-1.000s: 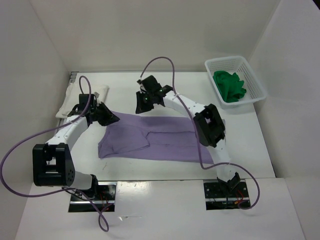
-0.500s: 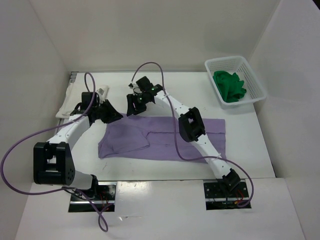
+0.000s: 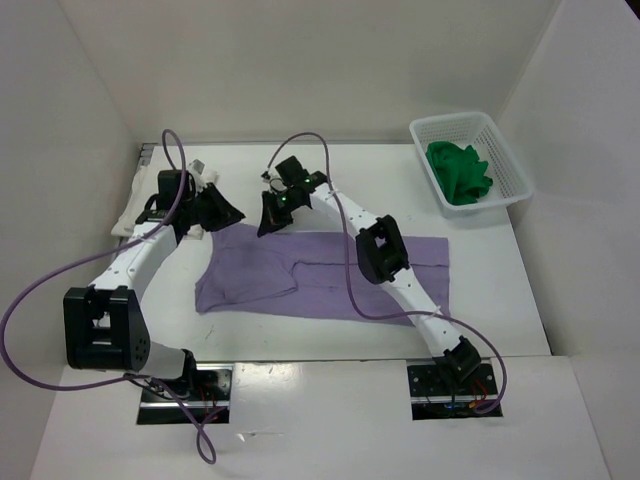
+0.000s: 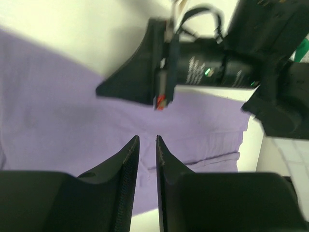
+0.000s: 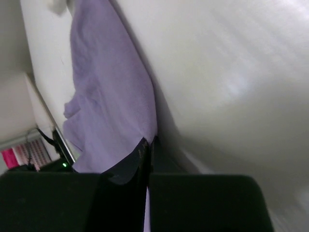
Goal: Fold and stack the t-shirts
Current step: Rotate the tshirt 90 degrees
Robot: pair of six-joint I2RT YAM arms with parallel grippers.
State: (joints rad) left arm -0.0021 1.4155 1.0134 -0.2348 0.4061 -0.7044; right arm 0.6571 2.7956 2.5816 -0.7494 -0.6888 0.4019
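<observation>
Top view: both arm bases sit at the 6 o'c edge of the desk [image 3: 500, 290]. Lavender shirt [image 3: 330, 275] lies flat mid-desk, long side running 9 to 3 o'c. Its 9 o'c part has a flap doubled over on top.

L arm [image 3: 130, 265] reaches toward 11 o'c. R arm [image 3: 385, 250] crosses over the shirt, also toward 11 o'c.

L jaws are over the shirt's far-left corner, approx 11 o'c of the cloth. L wrist cam shows them parted by a thin slit only, nothing in it, purple cloth below; the tips are held well clear of the cloth.

R jaws are just beside, on the 3 o'c side of L jaws, at the shirt's far edge. They are clenched on that edge: R wrist cam shows purple cloth running right up into the closed tips. Both wrist views are blurred.

White shirt [image 3: 124, 222] is at the 10 o'c desk edge, bunched, partly hidden behind L arm. Basket [image 3: 510, 155] is at the 1 o'c corner, well apart from both arms, w/ green shirt [image 3: 458, 172] crumpled inside.
</observation>
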